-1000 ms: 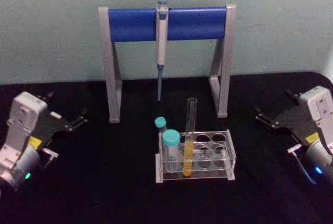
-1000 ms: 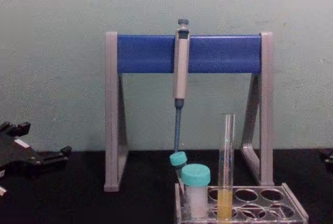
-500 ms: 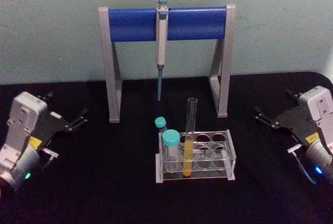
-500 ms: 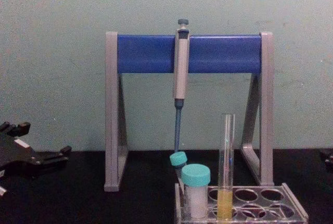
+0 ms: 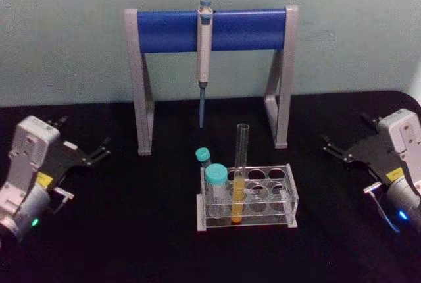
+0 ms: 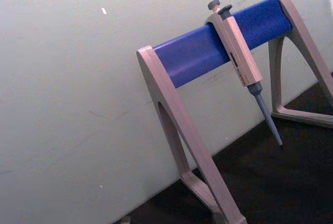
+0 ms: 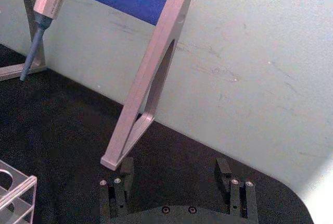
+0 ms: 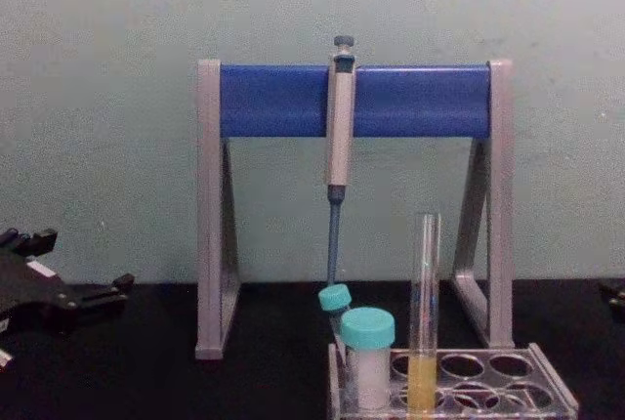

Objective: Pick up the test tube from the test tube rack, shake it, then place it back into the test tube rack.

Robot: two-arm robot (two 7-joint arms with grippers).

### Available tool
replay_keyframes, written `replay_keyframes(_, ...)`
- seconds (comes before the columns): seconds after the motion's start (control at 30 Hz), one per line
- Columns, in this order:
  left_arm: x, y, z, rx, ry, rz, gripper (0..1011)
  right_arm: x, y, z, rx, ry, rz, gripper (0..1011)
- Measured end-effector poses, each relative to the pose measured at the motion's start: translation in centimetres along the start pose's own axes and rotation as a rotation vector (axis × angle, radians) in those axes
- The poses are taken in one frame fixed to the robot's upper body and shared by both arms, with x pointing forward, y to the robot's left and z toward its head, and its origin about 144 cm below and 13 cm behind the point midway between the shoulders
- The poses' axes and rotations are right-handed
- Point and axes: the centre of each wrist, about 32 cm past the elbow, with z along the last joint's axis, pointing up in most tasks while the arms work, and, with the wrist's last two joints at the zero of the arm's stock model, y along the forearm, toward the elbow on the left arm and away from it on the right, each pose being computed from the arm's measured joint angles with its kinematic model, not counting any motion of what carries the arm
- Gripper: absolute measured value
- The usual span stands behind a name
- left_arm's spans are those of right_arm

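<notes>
Right end effector [image 5: 327,146] stands apart from upright, yellow-bottomed test tube [image 5: 241,154].

Pale green wall [image 5: 66,33], scuffed in places, black tabletop [image 5: 131,243] in front

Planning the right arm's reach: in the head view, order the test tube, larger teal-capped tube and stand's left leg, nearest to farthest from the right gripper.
1. test tube, in the rack, closest to the right gripper.
2. larger teal-capped tube, just left of it.
3. stand's left leg, far left, at the back.
</notes>
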Motion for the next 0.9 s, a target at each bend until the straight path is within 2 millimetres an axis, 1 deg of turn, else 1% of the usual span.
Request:
replay_keyframes(0.67, 0.0, 0.0, 0.0, 0.0, 0.0, 0.0, 1001, 0.01, -0.01, -0.01, 0.0, 0.0, 0.0, 1000)
replay_keyframes(0.9, 0.0, 0.0, 0.0, 0.0, 0.0, 0.0, 1001, -0.15, -0.69, 0.09, -0.004, 0.009, 0.008, 1000)
